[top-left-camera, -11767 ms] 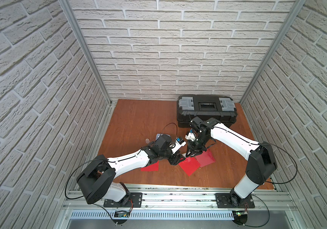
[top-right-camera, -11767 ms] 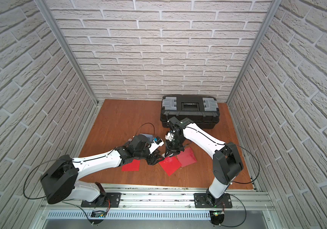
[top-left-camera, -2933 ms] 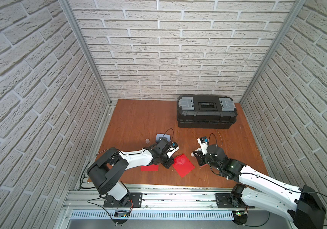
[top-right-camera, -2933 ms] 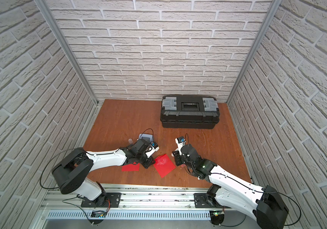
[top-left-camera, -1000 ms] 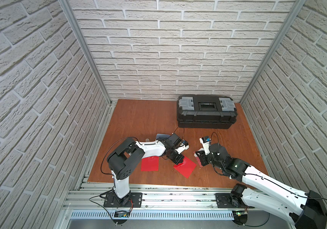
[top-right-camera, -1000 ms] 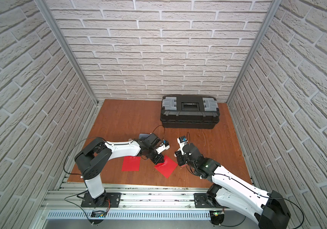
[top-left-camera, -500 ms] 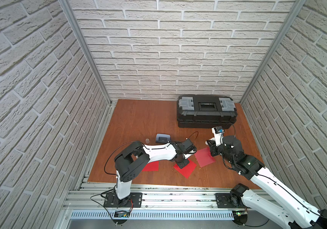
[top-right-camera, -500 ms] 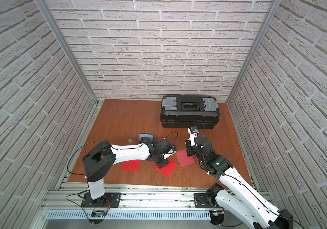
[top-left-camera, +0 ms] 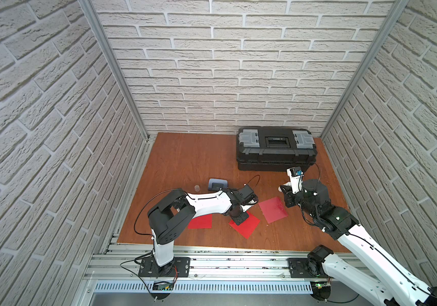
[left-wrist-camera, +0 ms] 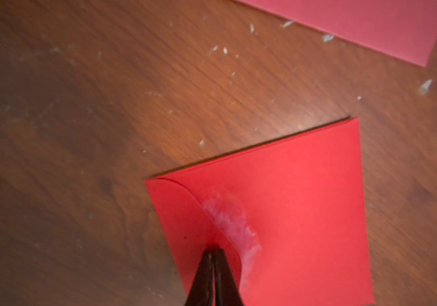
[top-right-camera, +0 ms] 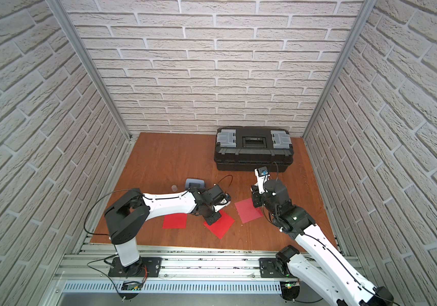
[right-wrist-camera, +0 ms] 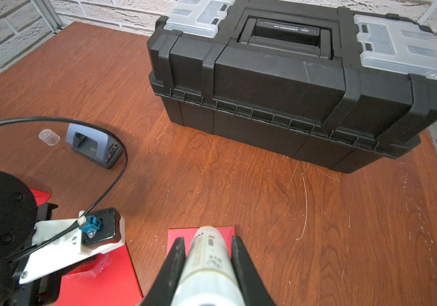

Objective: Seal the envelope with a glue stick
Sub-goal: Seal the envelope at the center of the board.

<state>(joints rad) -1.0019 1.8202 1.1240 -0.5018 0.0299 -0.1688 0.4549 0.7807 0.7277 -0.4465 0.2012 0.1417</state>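
The red envelope (top-left-camera: 247,226) (top-right-camera: 222,225) (left-wrist-camera: 291,201) lies flat near the middle front of the table. Its flap is folded down, with a white glue smear (left-wrist-camera: 228,222) along the flap's curved edge. My left gripper (top-left-camera: 239,218) (top-right-camera: 212,218) (left-wrist-camera: 213,251) is shut, tips together and resting on the flap beside the smear. The glue stick (right-wrist-camera: 209,254), a white tube with no cap, is held in my right gripper (top-left-camera: 286,193) (right-wrist-camera: 208,239). That gripper hangs above the far corner of another red envelope (top-left-camera: 273,209) (right-wrist-camera: 201,233), apart from the left arm.
A third red envelope (top-left-camera: 201,221) lies partly under the left forearm. The translucent cap (top-left-camera: 197,187) (right-wrist-camera: 49,137) and a grey-blue hole punch (top-left-camera: 217,184) (right-wrist-camera: 92,144) sit behind it. A black toolbox (top-left-camera: 275,148) (right-wrist-camera: 291,79) stands at the back right. Brick walls close in three sides.
My right gripper carried the glue stick back and right, away from the middle envelope. My left gripper moved down onto that envelope's flap and has shut.
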